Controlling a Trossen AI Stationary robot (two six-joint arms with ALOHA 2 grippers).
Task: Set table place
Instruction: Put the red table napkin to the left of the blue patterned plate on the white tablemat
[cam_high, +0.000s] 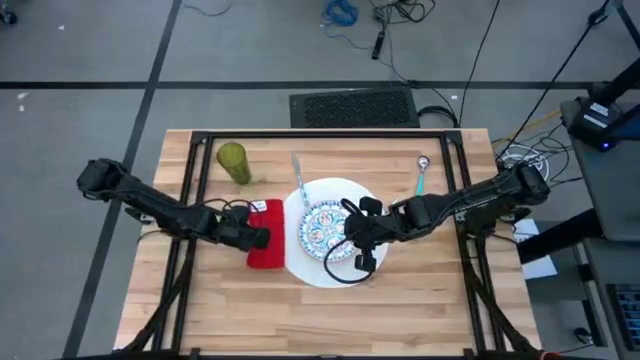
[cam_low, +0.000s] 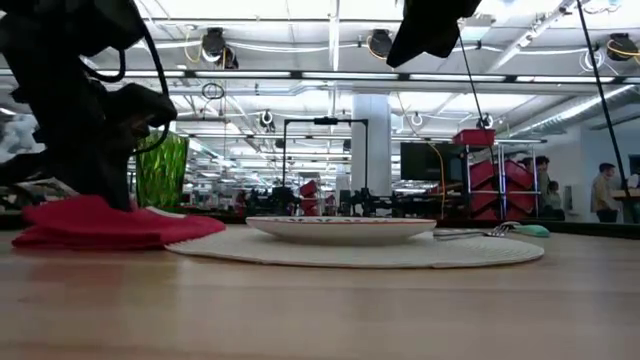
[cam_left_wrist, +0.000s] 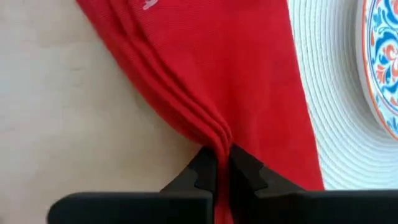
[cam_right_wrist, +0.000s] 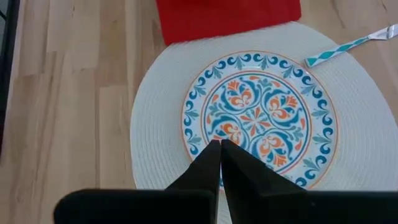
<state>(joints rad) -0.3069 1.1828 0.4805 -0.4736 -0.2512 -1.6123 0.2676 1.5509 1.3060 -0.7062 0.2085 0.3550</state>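
A red napkin lies on the table, just left of the large white round placemat. My left gripper is shut on the napkin. The small blue-patterned plate sits on the white placemat's middle. My right gripper hovers shut over it; in the low view it hangs high above the plate and touches nothing. A knife rests its teal handle on the white placemat's far rim. A teal-handled spoon and an olive-green tumbler stand farther back. My left gripper pinches the napkin's folded left edge between its two fingers, several layers together. The fingers come from above, pointing down. The cloth gathers into pleats toward the fingers. The napkin lies on the table, its right edge beside the white placemat.
The table's black frame runs along the far edge, with rails crossing under both arms. Bare wood lies along the near edge and right of the white placemat.
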